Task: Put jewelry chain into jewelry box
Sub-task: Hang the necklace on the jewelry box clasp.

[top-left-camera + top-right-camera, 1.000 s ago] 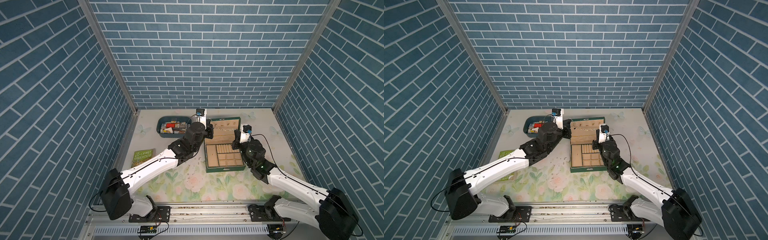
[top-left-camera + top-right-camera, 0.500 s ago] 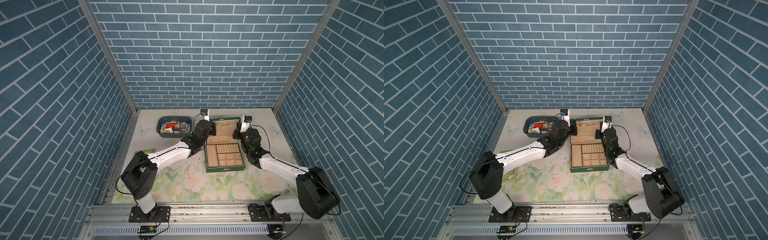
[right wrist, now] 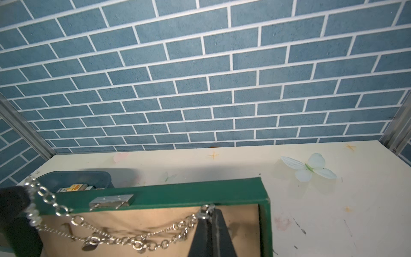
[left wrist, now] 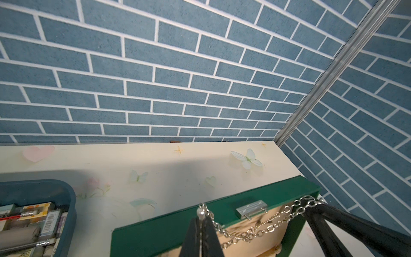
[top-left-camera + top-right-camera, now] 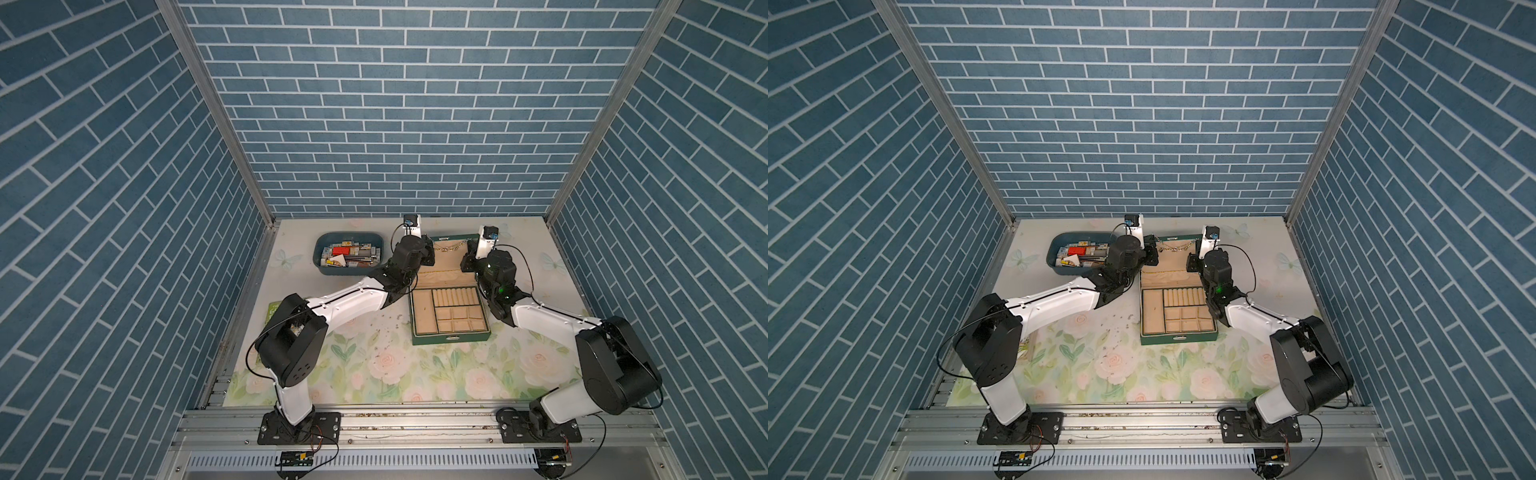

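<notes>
Both hands are up at the open jewelry box (image 5: 451, 337), one at each end of its raised lid (image 4: 169, 224).

Left hand (image 4: 201, 222): fingers together, clamped on the pearl end of the jewelry chain (image 3: 124, 241). Right hand (image 3: 210, 214): fingers together, pinching the other end.

The chain is off the worktop (image 5: 374, 374). It hangs slack in a few looped strands between the two hands, right in front of the lid's beige lining and just under its top rim. It is up at the lid, clear of the ring rolls and square cells in the base.

Around / in the way:
- Metal latch (image 3: 111, 201) on the lid's top rim, between the two hands. In the left wrist view a strand runs just beside it.
- Small hook (image 3: 66, 225) on the lining, behind the strands. Can't tell if any link is caught on it.
- Blue tub (image 5: 349, 272) of mixed small packets, just left of the lid and near the left hand.
- The left forearm crosses the gap between tub and box. The right forearm lies along the box's right side.
- Dark specks (image 5: 384, 332) scattered on the worktop, left of the box base.
- Green book (image 5: 272, 311) at the worktop's left edge, partly under the left arm, well apart from the box.
</notes>
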`<state>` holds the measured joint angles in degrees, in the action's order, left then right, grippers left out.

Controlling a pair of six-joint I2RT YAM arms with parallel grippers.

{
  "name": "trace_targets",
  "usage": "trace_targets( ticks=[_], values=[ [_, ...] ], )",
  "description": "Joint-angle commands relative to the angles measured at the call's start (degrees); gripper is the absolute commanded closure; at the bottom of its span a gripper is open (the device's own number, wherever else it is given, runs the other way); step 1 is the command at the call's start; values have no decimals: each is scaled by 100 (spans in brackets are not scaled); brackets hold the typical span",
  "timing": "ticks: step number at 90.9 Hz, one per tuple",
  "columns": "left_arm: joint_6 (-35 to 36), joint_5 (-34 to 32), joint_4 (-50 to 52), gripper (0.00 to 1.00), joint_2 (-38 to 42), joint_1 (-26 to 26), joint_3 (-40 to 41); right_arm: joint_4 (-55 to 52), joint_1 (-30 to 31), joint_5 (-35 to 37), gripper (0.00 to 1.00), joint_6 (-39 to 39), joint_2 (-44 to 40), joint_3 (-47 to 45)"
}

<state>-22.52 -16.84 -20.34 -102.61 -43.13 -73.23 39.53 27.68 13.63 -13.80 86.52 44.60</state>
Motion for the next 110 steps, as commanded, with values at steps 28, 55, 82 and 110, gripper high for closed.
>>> trace_targets(
  ticks=[28, 55, 82, 110],
  values=[
    [11, -45, 44, 100, -186, 70, -347, 331, -140, -127, 100, -367, 204, 163],
    [11, -20, 105, 100, -338, 93, -442, 353, -158, -191, 100, -438, 328, 192],
    [2, -3, 95, 100, -264, 87, -261, 394, -158, -216, 100, -515, 272, -2],
    [-59, 73, 148, 100, -315, 89, -167, 430, -149, -269, 100, -649, 211, -208]
  ],
)
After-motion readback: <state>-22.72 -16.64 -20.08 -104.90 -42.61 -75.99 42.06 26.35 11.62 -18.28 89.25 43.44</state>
